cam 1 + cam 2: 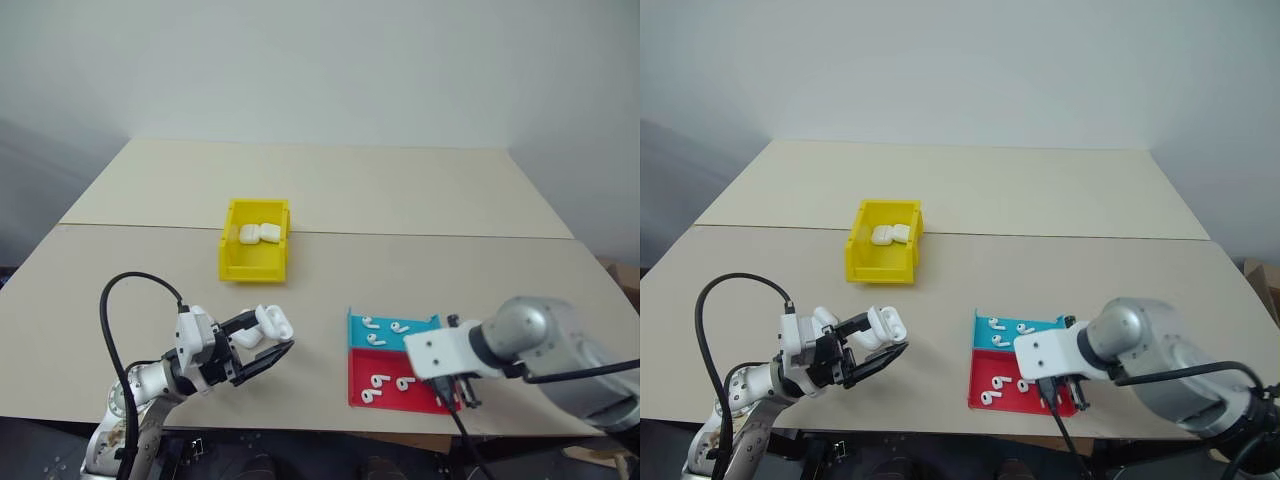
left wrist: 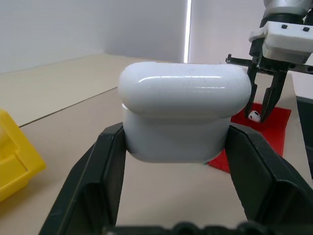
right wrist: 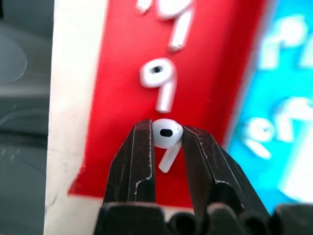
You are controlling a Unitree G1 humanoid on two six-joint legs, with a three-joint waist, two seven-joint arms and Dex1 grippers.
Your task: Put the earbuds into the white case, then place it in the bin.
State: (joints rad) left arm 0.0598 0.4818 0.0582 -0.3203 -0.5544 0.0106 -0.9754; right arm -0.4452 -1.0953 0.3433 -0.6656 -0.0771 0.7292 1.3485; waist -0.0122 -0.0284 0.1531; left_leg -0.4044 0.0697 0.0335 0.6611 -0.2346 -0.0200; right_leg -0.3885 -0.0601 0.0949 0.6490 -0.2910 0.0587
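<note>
Left arm: reaches in from the near left edge of the table (image 1: pixel 420 205), its gripper (image 1: pixel 262 347) pointing roughly level and toward the middle
Left gripper: its two black fingers (image 2: pixel 95 171) are clamped on the lower body of the white case (image 2: pixel 182 115), lid up, held clear above the tabletop
Right arm: bent in from the near right, wrist turned so its gripper (image 3: pixel 166 139) points steeply down over the red tray (image 1: pixel 392 398)
Right gripper: fingers nearly together, pinching one earbud (image 3: pixel 166 133) by its rounded head, the stalk hanging between the tips, just above the tray
Red tray: sits at the near table edge; three more earbuds (image 3: pixel 159 81) lie in it, all on its left part
Blue tray (image 1: pixel 392 331): touches the red tray on its far side and holds about three earbuds (image 1: pixel 399 326)
Bin (image 1: pixel 255 242): yellow, open-topped, near the middle seam of the table, well apart from both trays; two closed white cases (image 1: pixel 259 233) lie side by side at its far end
Open room: bare tabletop spreads between the held case and the trays, and all around the bin; the far half of the table is wide and unoccupied up to the wall
</note>
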